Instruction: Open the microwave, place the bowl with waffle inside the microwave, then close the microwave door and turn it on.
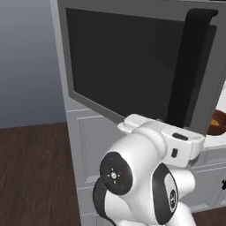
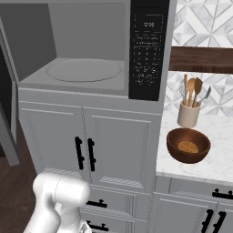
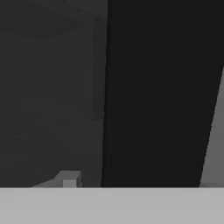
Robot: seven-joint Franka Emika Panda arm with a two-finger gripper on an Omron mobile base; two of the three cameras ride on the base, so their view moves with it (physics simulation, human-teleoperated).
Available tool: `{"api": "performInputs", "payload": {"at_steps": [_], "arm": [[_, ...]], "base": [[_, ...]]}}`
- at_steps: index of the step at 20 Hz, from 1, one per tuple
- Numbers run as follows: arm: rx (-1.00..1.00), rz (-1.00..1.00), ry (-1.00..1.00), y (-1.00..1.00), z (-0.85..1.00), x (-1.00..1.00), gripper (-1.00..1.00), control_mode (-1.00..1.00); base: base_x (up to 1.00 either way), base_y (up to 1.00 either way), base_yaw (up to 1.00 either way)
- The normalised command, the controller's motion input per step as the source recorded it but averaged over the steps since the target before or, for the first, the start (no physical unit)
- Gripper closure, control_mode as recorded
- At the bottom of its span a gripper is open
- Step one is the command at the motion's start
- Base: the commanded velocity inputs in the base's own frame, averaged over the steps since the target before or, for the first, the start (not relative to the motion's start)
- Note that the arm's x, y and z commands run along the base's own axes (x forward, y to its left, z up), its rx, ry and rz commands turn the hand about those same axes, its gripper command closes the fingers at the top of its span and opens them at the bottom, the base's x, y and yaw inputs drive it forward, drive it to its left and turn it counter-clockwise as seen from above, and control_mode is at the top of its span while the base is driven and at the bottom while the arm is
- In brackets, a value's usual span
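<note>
White cabinets (image 2: 86, 145) carry the microwave (image 2: 91, 50) (door (image 1: 132, 62) swung open); gripper state cannot be told.

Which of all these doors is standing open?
Only the microwave door, the wide grey-framed panel with the dark window, swung out leftward and baring the turntable. The white cabinet doors below are shut.

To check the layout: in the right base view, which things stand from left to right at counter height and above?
Microwave cavity → keypad → utensil holder, bowl with waffle just below it.
</note>
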Motion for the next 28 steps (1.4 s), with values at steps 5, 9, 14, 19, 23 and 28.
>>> {"api": "performInputs", "payload": {"at_steps": [5, 9, 14, 19, 23, 28], "arm": [[0.00, -0.14, -0.27, 0.12, -0.04, -0.07, -1.00, -1.00], [0.00, -0.10, 0.00, 0.17, 0.04, -0.11, -1.00, -1.00], [-0.01, -0.14, 0.04, 0.35, 0.02, 0.01, -1.00, -1.00], [-0.04, -0.04, 0.10, 0.23, 0.10, 0.00, -1.00, -1.00], [-0.11, 0.00, 0.04, 0.24, 0.00, 0.01, -1.00, -1.00], [-0.08, -0.03, 0.01, 0.05, 0.00, -0.02, -1.00, -1.00]], "base": [[0.00, 0.00, 0.00], [0.00, 0.00, 0.00], [0.00, 0.00, 0.00], [0.00, 0.00, 0.00], [0.00, 0.00, 0.00], [0.00, 0.00, 0.00]]}}
